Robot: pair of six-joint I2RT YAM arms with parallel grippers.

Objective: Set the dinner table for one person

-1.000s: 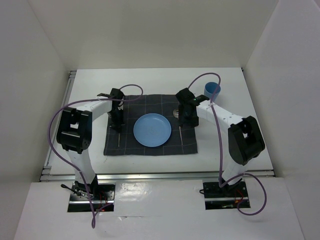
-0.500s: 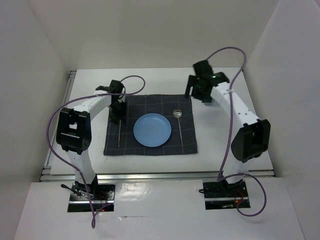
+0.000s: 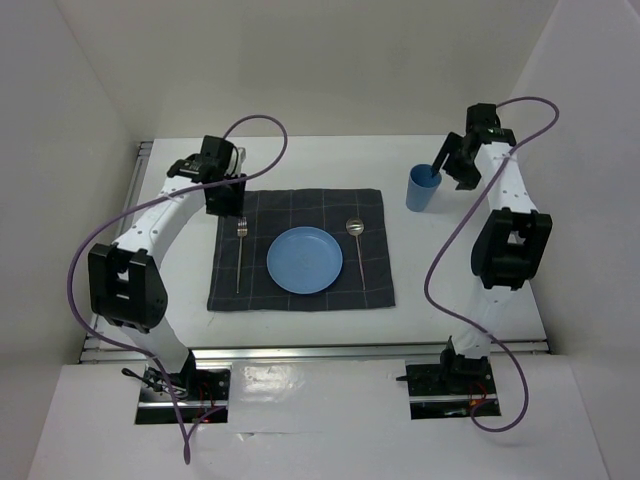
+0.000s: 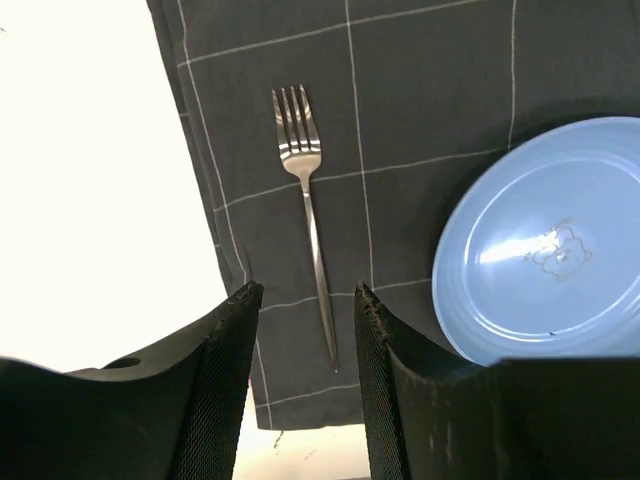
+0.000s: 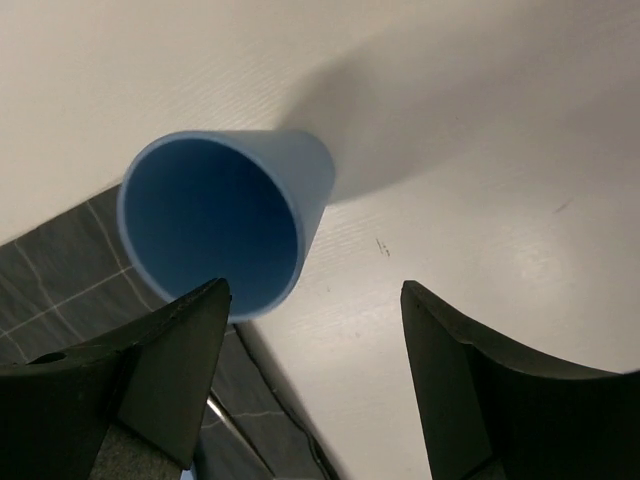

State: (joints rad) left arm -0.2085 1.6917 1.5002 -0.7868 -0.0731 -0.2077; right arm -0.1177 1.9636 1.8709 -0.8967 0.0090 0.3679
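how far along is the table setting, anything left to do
Looks nearly done: on the dinner table the checked cloth carries the blue plate, fork on its left, spoon on its right; the blue cup stands upright off the cloth's far right corner. In hand: nothing; left gripper and right gripper are open, empty. Left: probably gripping the cup and shifting it nearer the cloth, then parking the arms.

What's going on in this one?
Two robot arms are setting a place for one. On the dark checked cloth a blue plate sits with a fork to its left and a spoon to its right; a blue cup stands on the white table off the cloth's far right corner. The left gripper, near the fork, and the right gripper, beside the cup, are both open and empty.
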